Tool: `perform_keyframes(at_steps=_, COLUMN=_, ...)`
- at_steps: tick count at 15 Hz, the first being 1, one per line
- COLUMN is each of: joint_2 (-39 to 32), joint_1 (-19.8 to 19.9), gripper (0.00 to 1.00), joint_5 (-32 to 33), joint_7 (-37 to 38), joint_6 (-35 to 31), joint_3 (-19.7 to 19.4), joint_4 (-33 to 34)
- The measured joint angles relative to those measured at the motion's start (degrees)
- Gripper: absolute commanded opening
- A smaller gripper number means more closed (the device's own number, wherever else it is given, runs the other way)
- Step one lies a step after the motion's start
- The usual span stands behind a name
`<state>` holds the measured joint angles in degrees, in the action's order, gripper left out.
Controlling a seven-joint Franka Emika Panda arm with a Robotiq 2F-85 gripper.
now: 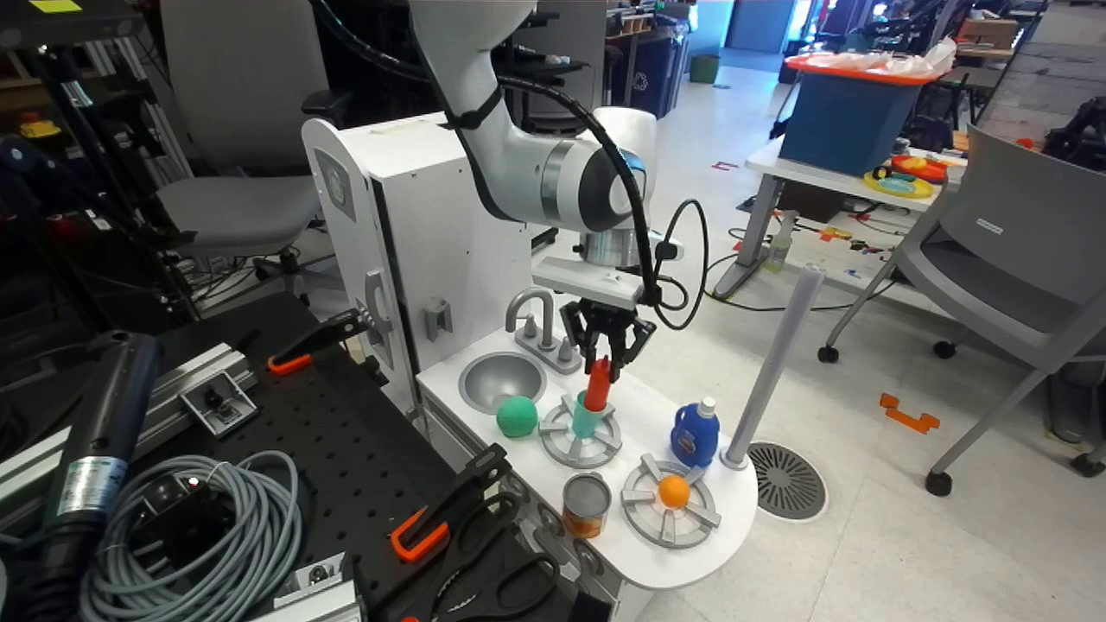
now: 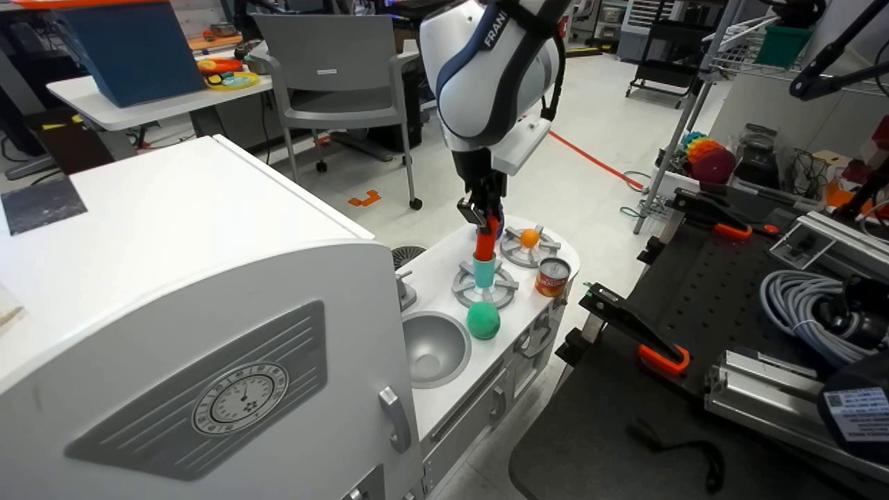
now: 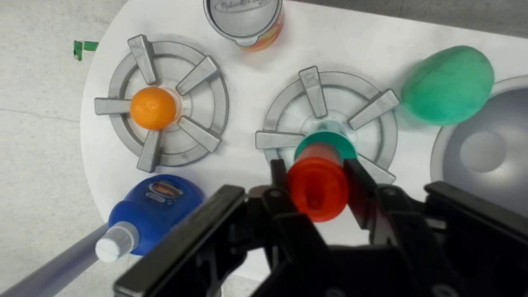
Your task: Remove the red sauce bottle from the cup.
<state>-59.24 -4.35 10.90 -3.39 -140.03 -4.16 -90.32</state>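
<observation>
pincer (image 3: 316, 176) and red sauce bottle (image 2: 486, 241) are in contact, as far as the views tell: the two fingers (image 3: 359, 189) lie against opposite sides of the bottle's upper end, so i judge it grasped rather than merely flanked. its lower end sits inside the teal cup (image 2: 484, 273), which stands on a grey burner grate (image 3: 313, 93) of the white toy-kitchen bench (image 3: 247, 111); how deep it reaches is hidden.

the step in hand looks to be the pull-out. to do it well, draw up slowly along the bottle's own axis, which seems to lean a little, and hold the squeeze steady so it does not slip. watch whether the cup rises too; if it does, a pause or a small wiggle should free it. move sideways only once the lower end is over the rim, and mind the faucet (image 1: 548, 321) near the pincer and the blue detergent jug (image 1: 696, 436).

in the wrist view the bottle lies between the fingers, roughly centred, its round end facing up, with the cup's mouth below it. in both exterior views it extends down from the pincer, its middle bare between fingers and rim.
</observation>
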Motion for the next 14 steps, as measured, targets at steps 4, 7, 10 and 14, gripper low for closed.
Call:
perform_keyframes(at_steps=4, joint_2=3.98, joint_1=0.01, gripper=0.13, joint_5=-0.08, joint_7=0.06, joint_6=0.03, joint_3=0.03, joint_4=-2.67)
perform_keyframes(at_steps=7, joint_2=6.61, joint_1=0.17, gripper=0.13, joint_5=-0.39, joint_7=0.15, joint_6=0.07, joint_3=0.07, joint_4=-4.14)
perform_keyframes(at_steps=10, joint_2=8.03, joint_1=1.46, gripper=0.13, joint_5=-1.48, joint_7=-0.11, joint_6=0.59, joint_3=0.58, joint_4=-3.94)
perform_keyframes(at_steps=14, joint_2=5.76, joint_1=4.46, gripper=0.13, joint_5=-2.09, joint_7=-0.28, joint_6=3.29, joint_3=0.66, joint_4=1.04)
